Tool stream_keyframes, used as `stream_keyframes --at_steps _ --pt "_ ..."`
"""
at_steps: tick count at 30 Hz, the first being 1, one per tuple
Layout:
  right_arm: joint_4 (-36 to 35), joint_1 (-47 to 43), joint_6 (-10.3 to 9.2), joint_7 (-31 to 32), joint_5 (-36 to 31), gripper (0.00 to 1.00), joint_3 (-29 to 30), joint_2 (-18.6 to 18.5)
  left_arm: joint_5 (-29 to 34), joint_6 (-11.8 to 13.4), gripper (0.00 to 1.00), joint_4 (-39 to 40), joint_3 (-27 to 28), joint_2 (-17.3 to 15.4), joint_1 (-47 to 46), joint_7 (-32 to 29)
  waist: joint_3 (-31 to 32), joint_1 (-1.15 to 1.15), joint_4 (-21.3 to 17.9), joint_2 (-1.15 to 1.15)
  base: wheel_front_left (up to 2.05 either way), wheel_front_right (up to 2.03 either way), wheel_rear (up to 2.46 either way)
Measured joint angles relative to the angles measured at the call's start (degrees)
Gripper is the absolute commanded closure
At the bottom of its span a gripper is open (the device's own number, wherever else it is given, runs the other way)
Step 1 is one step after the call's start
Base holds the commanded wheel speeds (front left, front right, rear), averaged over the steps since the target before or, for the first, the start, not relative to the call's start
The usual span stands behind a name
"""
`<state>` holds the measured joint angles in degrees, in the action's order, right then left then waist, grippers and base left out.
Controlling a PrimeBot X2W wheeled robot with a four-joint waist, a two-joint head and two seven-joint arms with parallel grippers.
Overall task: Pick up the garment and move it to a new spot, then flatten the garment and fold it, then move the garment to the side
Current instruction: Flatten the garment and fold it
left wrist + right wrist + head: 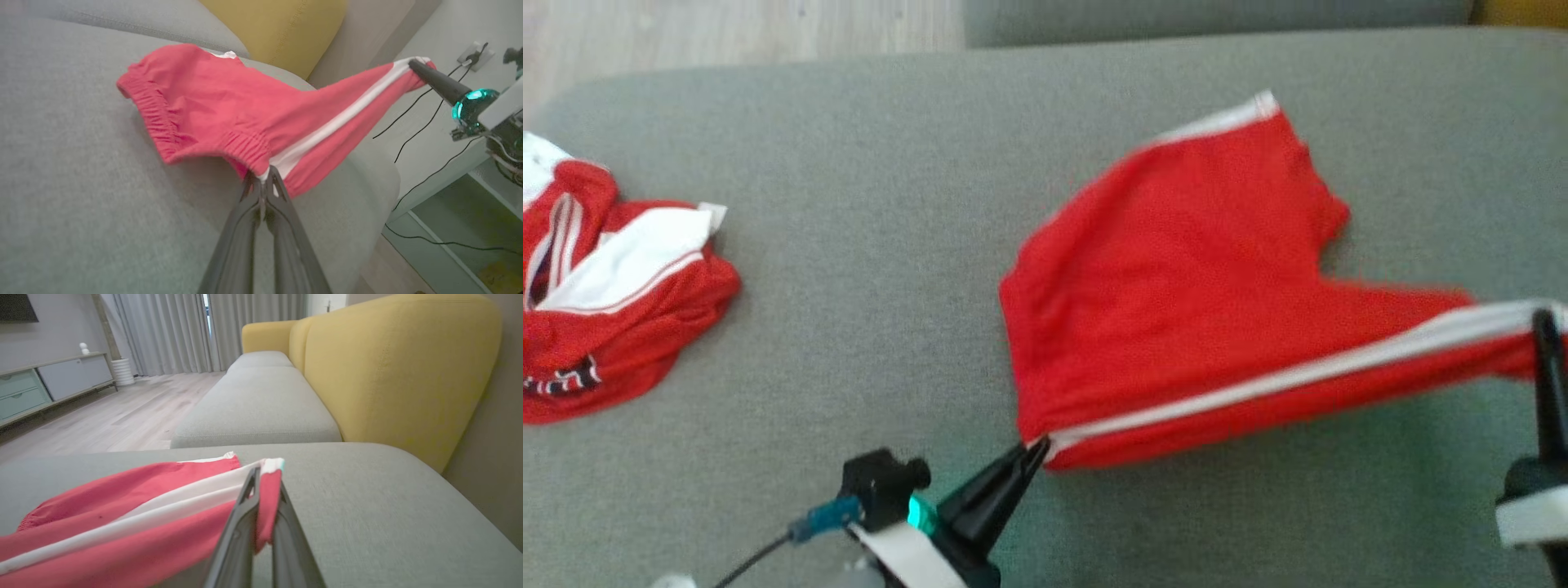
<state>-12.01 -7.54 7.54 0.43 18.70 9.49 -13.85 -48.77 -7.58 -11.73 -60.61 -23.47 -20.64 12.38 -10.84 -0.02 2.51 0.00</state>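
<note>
Garment (1176,269) | pinched by left gripper (1036,451) | pinched by right gripper (1543,320)

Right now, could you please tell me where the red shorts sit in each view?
Head view: red shorts right of centre, over the grey cushion.
Left wrist view: centre, pinched by the left gripper.
Right wrist view: lower left, pinched by the right gripper.
Shared landmark: the white side stripe.
</note>
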Motion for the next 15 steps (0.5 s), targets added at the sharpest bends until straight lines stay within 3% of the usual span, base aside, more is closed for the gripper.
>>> stream_keyframes --at_steps 2,7,15 --pt "-2.09 -4.63 0.0 1.88 0.02 1.0 0.94 1.09 -3.16 0.0 1.0 1.62 0.09 -0.49 3.29 -0.19 2.04 -0.01 0.28 0.0 0.0 0.0 0.0" --pt "-1.23 -2.59 0.0 4.38 -0.3 1.0 1.31 2.81 -6.35 0.0 1.0 2.78 3.21 -0.09 3.27 0.27 1.79 0.02 0.74 0.0 0.0 0.0 0.0" --pt "9.23 13.7 0.0 5.41 -2.22 1.0 -0.57 2.14 -9.29 0.01 1.0 -3.43 5.43 4.98 -7.4 -0.82 -3.07 0.04 3.45 0.0 0.0 0.0 0.0"
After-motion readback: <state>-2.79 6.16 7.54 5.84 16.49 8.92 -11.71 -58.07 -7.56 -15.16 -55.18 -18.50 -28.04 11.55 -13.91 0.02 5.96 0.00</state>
